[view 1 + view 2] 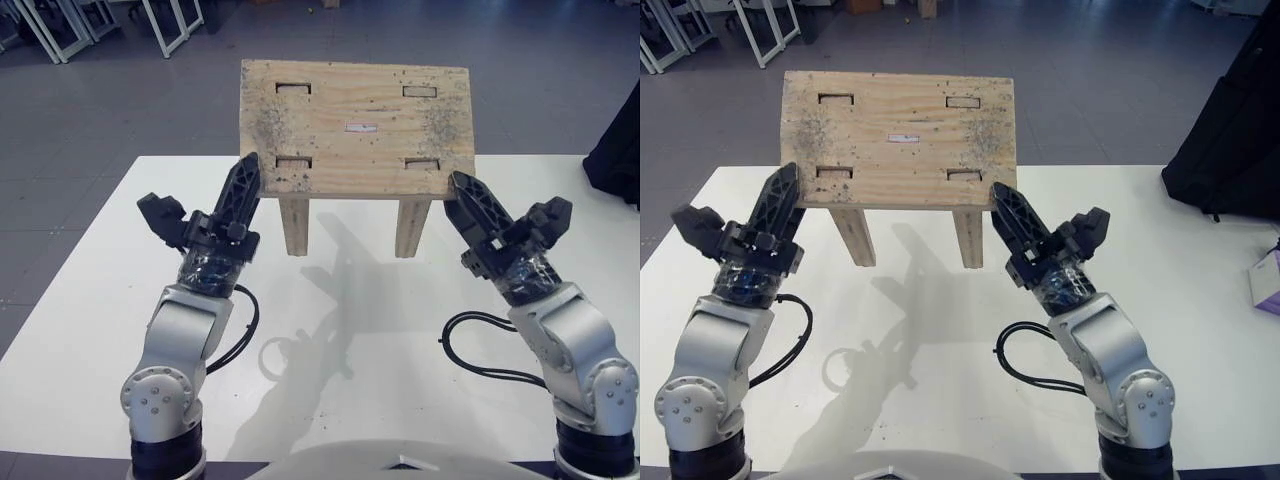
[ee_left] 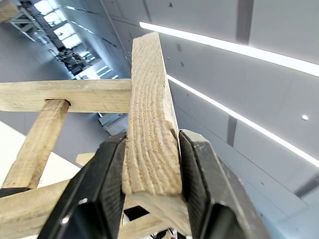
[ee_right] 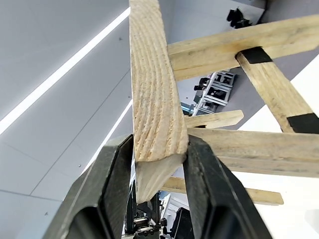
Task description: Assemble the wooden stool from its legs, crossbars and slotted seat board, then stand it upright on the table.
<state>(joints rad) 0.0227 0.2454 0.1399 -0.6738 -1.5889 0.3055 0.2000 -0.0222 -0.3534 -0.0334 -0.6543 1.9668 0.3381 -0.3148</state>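
Held upright in the air above the far middle of the white bench (image 1: pixel 400 340) as assembled stool (image 1: pixel 350 160); clamping near left corner of seat board (image 1: pixel 340 100) in left claw (image 1: pixel 248 172), near right corner in right claw (image 1: pixel 463 190)

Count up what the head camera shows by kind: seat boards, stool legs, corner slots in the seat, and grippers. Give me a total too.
seat board: 1
legs: 2 showing under the seat
corner slots: 4
grippers: 2, the left gripper and the right gripper
Total: 9
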